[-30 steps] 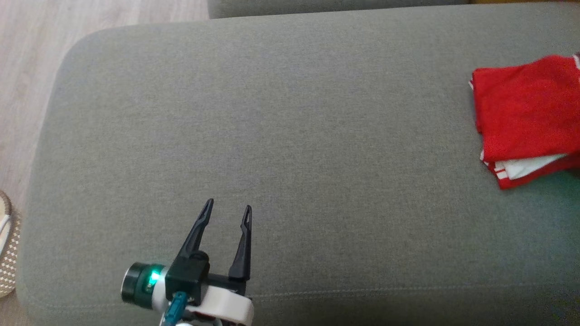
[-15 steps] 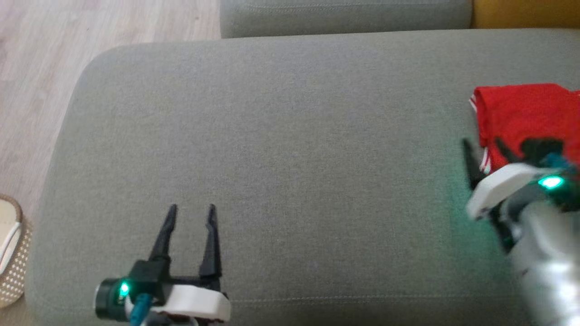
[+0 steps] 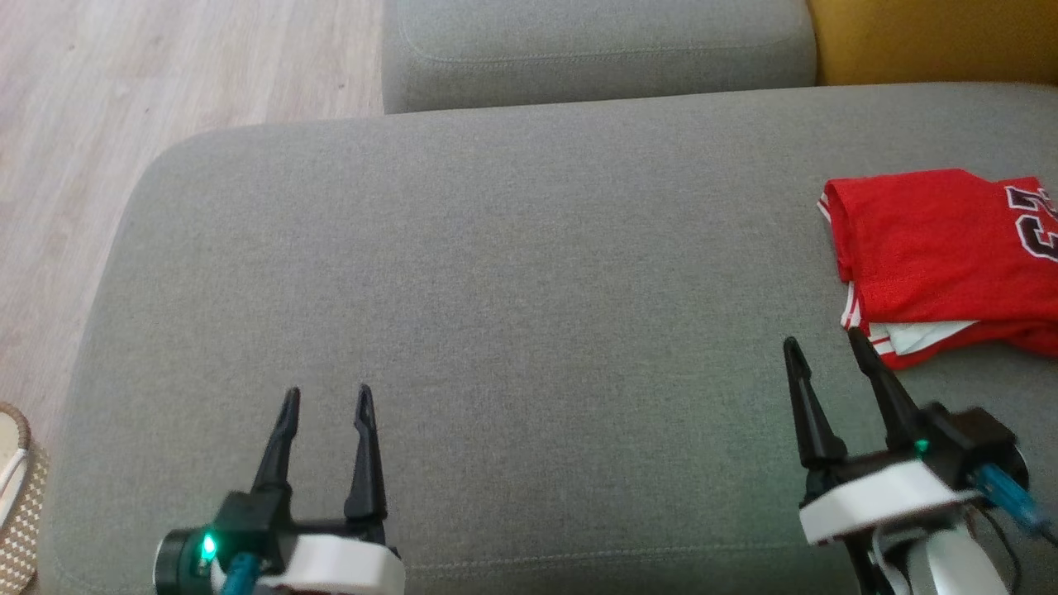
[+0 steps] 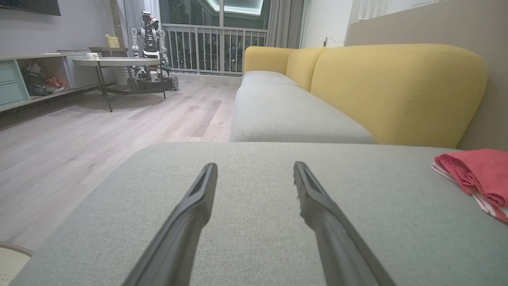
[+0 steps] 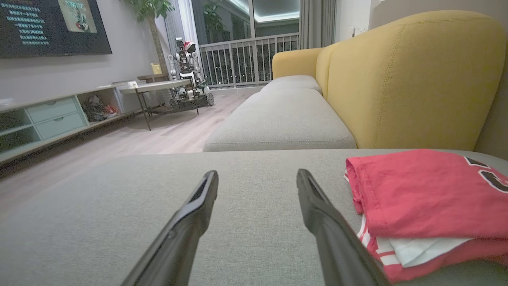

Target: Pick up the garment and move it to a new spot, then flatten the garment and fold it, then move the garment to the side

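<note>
A folded red garment (image 3: 934,256) with white trim and black numerals lies at the right edge of the grey cushion (image 3: 512,289); it also shows as the garment (image 5: 420,198) and the garment (image 4: 476,174). My right gripper (image 3: 822,340) is open over the cushion, its fingertips just left of and below the garment's near corner, holding nothing. At the lower left, far from the garment, my left gripper (image 3: 326,394) stands open and empty above the cushion's front part.
A second grey seat cushion (image 3: 595,49) adjoins the far edge, with a yellow backrest (image 3: 934,41) at the back right. Wooden floor (image 3: 91,124) lies to the left, and a woven basket (image 3: 16,487) sits by the cushion's left front corner.
The camera has shifted. My right arm has come fully into view and is still moving with its fingers beside the garment. The left gripper has slid a little left and down.
</note>
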